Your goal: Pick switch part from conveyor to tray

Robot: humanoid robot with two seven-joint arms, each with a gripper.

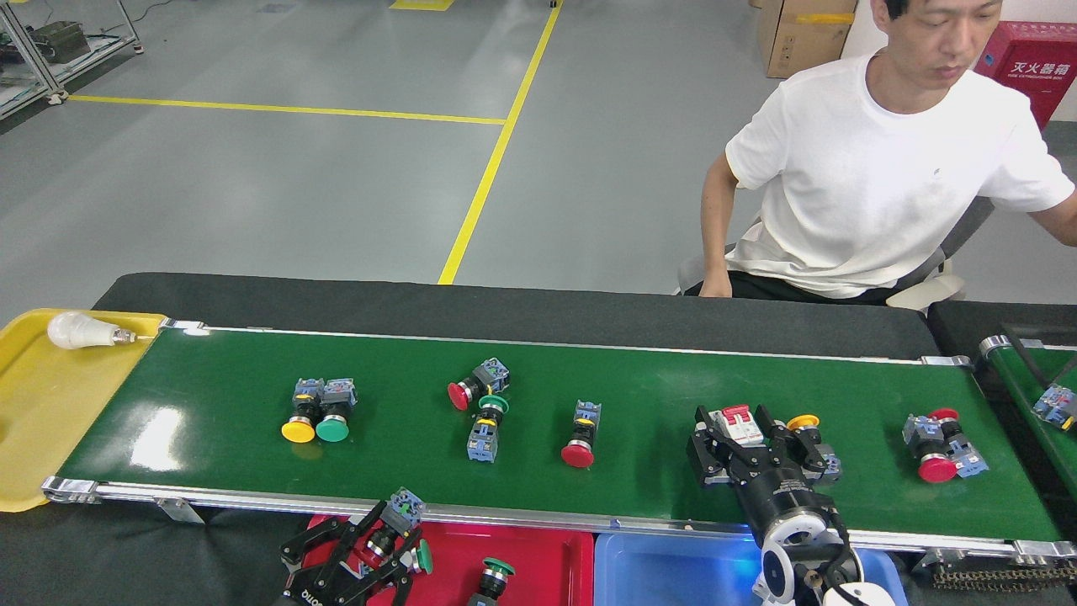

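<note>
The conveyor [639, 379] carries several push-button switch parts: a yellow and green pair [315, 417], a red one [471, 389] with a green one [484, 429], a lone red one [579, 439], a yellow one [809, 431] and a red pair [938, 446]. Low over the red tray [538, 551], my left gripper [370, 547] is shut on a red-button switch part [394, 518]. My right gripper [739, 442] reaches over the belt, its fingers closing on a white circuit breaker [734, 423]. The red tray holds green-button parts [492, 576].
A blue tray [673, 560] lies beside the red one, under my right arm. A yellow tray [34, 412] with a light bulb [80, 331] sits at the belt's left end. A second green belt [1039, 379] stands far right. A seated person [875, 177] faces the belt.
</note>
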